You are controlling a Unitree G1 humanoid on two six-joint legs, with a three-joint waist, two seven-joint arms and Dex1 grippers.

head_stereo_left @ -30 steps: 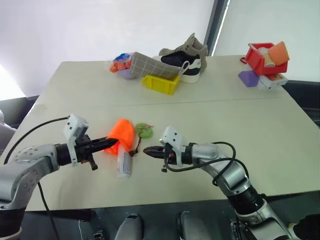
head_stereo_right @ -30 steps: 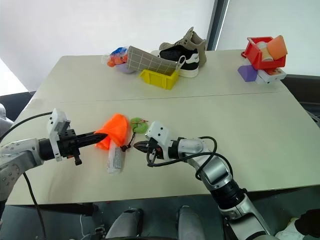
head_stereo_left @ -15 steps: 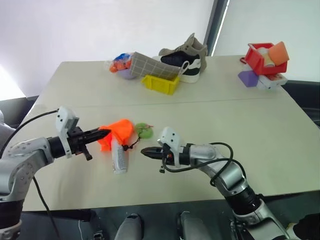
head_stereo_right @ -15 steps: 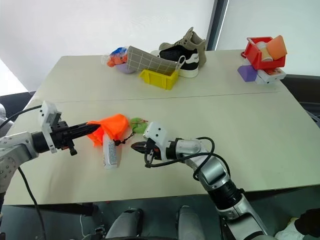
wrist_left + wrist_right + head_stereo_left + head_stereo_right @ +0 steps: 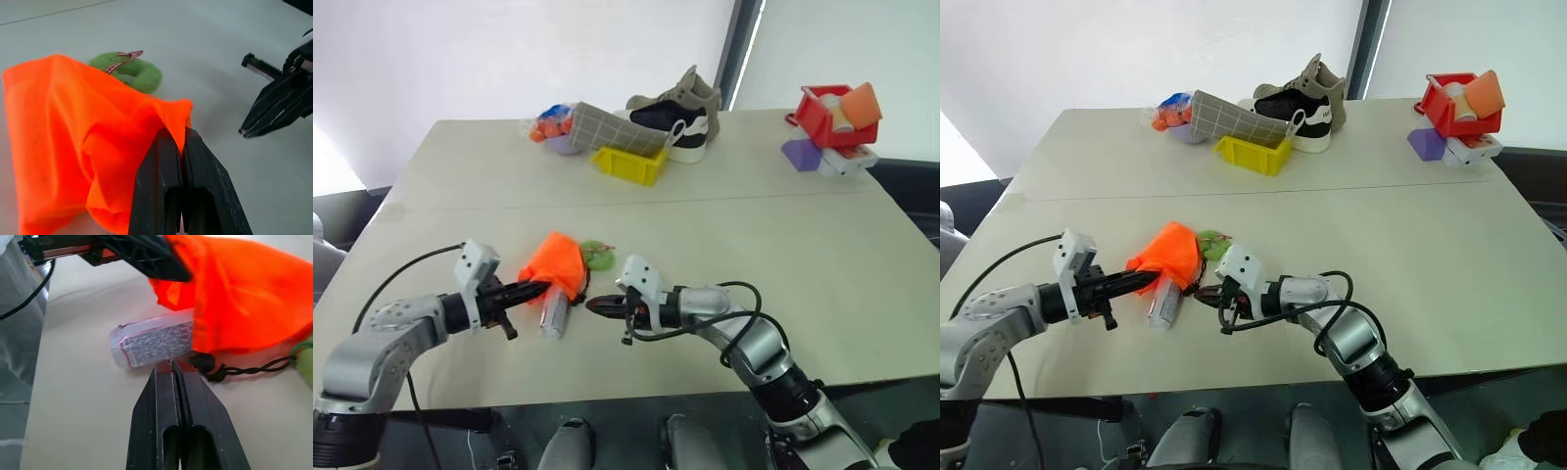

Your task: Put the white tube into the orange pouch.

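Matte beige table (image 5: 724,225), crumpled orange pouch (image 5: 556,264)

the orange pouch (image 5: 239,298) covers 1 end of the white tube (image 5: 151,342), so its cap cannot be made out. the tube's label print is too blurred to read. the green ring (image 5: 129,73) sits partly behind the pouch.

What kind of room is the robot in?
Probably a lab or test room: a plain table holds mixed practice things, such as a sneaker, a yellow bin and a red bin, before bare walls.
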